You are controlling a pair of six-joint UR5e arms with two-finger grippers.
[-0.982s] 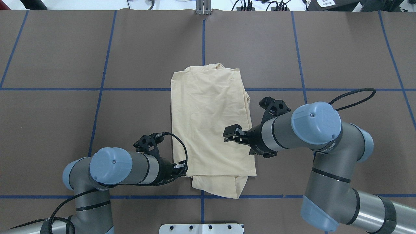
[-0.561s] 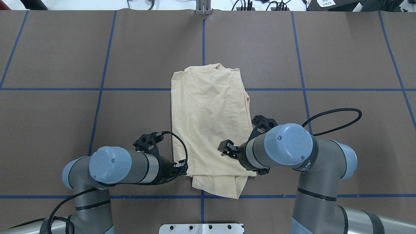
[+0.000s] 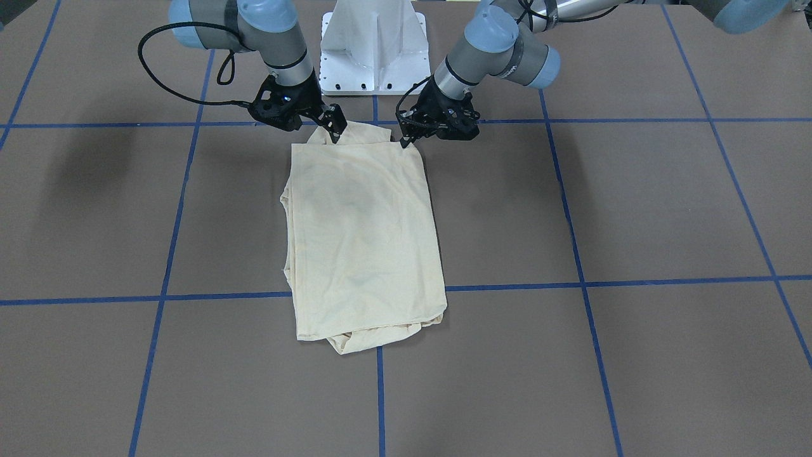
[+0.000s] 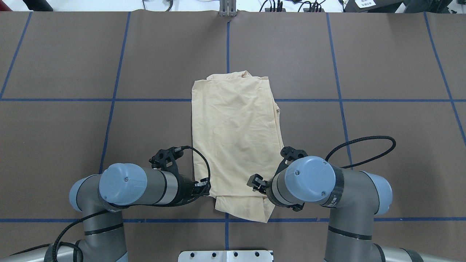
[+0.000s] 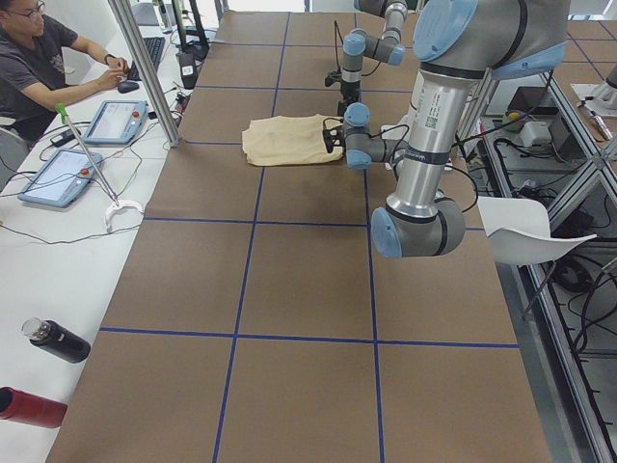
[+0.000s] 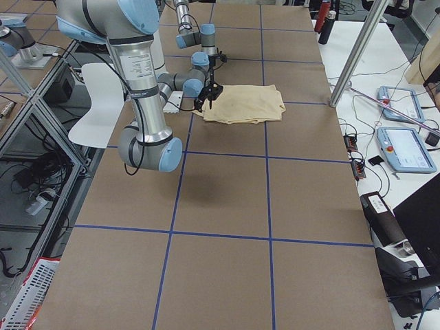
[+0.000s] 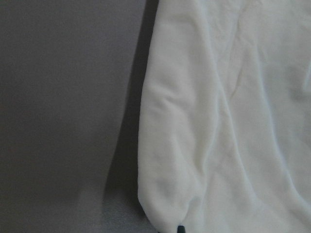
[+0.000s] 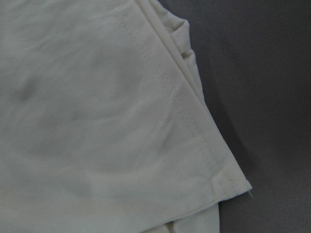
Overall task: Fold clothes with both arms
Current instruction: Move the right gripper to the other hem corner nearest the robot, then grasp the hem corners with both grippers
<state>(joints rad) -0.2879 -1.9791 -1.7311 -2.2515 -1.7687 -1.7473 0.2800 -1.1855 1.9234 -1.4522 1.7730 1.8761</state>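
The T-shirt (image 4: 236,138) is already folded into a strip; crosswise folds remain, I judge. The left gripper (image 3: 404,138) and right gripper (image 3: 335,131) are at its corners nearest the table's (image 4: 382,65) robot-side edge. The left one's fingers are pinching the cloth; the right one's are spread.

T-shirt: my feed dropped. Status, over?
Left gripper at T-shirt near corner, right gripper over near hem; left pinching cloth, right open. Folded long, flat. No obstructions.
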